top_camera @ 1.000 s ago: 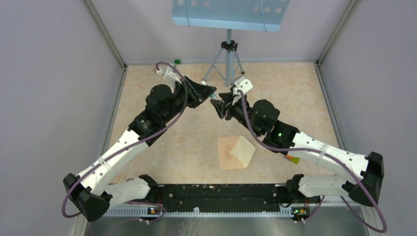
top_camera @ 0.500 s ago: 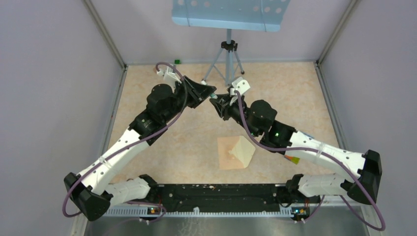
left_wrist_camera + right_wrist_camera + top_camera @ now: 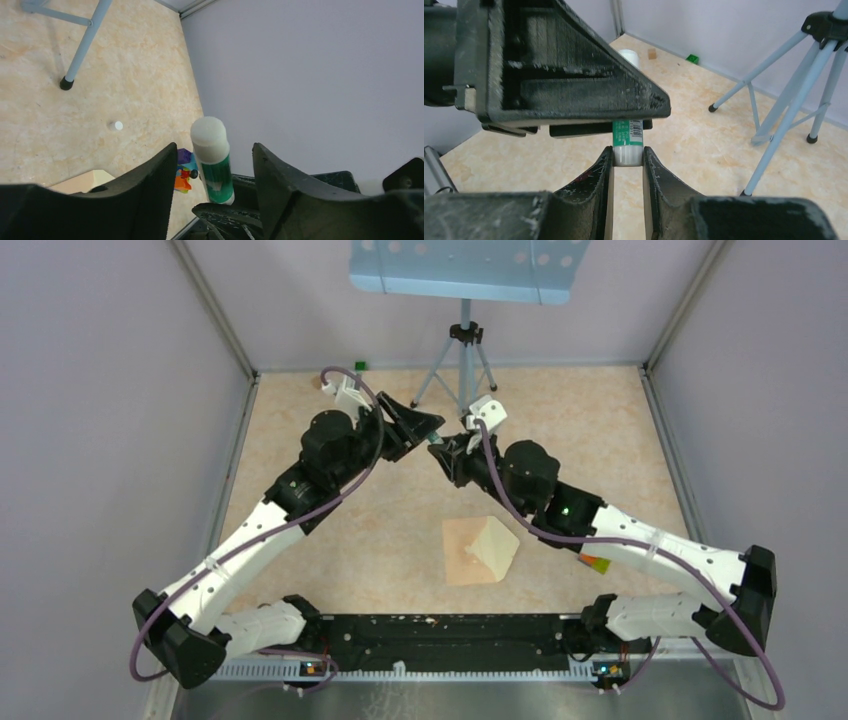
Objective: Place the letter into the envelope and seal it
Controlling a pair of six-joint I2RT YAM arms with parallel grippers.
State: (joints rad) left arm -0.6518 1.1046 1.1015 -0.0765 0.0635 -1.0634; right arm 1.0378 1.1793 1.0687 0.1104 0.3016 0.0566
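Observation:
The tan envelope (image 3: 460, 555) lies flat on the table in front of the arm bases. The cream flap lies open at its right side, and a corner of the flap (image 3: 87, 180) shows in the left wrist view. Above the table's far half the two grippers meet in the air around a green and white glue stick (image 3: 214, 160). My left gripper (image 3: 214, 147) is open, its fingers standing clear on both sides of the stick. My right gripper (image 3: 628, 155) is shut on the stick's white end (image 3: 628, 152).
A tripod (image 3: 462, 365) holding a blue perforated plate (image 3: 465, 265) stands at the back. A small white cap (image 3: 118, 125) lies on the table. A colourful object (image 3: 595, 563) sits by the right arm. Grey walls close in three sides.
The left jaws have opened off the glue stick while the right jaws have closed on its end. Both arms have shifted only slightly.

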